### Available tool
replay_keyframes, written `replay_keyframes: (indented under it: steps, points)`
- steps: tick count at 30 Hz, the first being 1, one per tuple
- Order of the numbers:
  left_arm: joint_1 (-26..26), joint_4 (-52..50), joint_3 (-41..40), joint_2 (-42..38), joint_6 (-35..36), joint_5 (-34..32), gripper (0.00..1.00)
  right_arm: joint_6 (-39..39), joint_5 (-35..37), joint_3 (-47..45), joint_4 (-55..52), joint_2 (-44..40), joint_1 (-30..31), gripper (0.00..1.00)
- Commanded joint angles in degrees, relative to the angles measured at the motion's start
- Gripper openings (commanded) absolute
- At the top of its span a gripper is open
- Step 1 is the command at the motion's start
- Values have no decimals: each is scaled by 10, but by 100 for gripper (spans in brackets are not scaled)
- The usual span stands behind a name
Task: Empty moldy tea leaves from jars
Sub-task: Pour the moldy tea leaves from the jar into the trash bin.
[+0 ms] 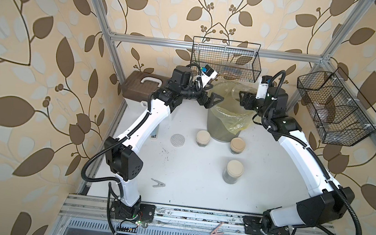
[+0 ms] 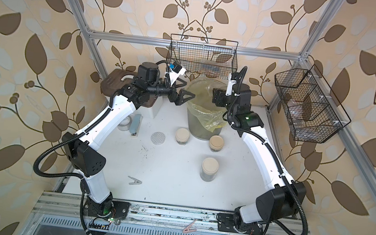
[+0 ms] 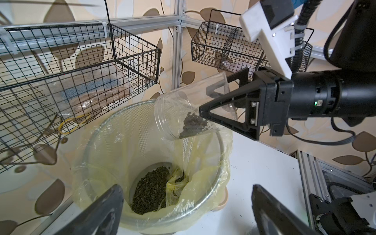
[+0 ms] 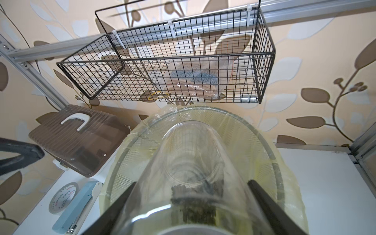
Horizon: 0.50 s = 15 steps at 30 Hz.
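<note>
Black fingers (image 4: 266,203) of my right gripper (image 4: 192,183) sit closest in the right wrist view, pressed against both sides of a clear jar (image 4: 193,146) and pinching it near its base. That jar is tipped, with its mouth out over the bin (image 3: 203,205) and slanting down. A dark clump of leaves (image 3: 193,124) rests on its lower wall just behind the mouth. A pile (image 3: 150,187) of the same leaves lies at the bottom of the bin, inside the yellow liner (image 3: 205,173). My right arm (image 1: 298,148) rises from the near right corner of the table (image 1: 186,194), bends at the elbow and turns its wrist inward, so the gripper reaches the bin from the right. My left arm (image 1: 148,118) mirrors it from the near left corner. My left gripper (image 3: 187,189) hangs beside the bin's left rim, jaws spread wide with nothing between them. On the table in front of the bin stand three lidded jars (image 1: 202,138), upright and apart, dark below their lids. A dotted lid (image 1: 177,140) lies flat just left of them
</note>
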Motion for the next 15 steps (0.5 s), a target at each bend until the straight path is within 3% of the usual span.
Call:
replay_keyframes:
  steps: [1, 15]
  points:
    - [-6, 3, 23, -4, 12, 9, 99, 5, -4, 39, 8, -17, -1, 45]
    - [-7, 1, 14, -9, 14, 7, 99, -67, 32, 121, -117, 67, 23, 45]
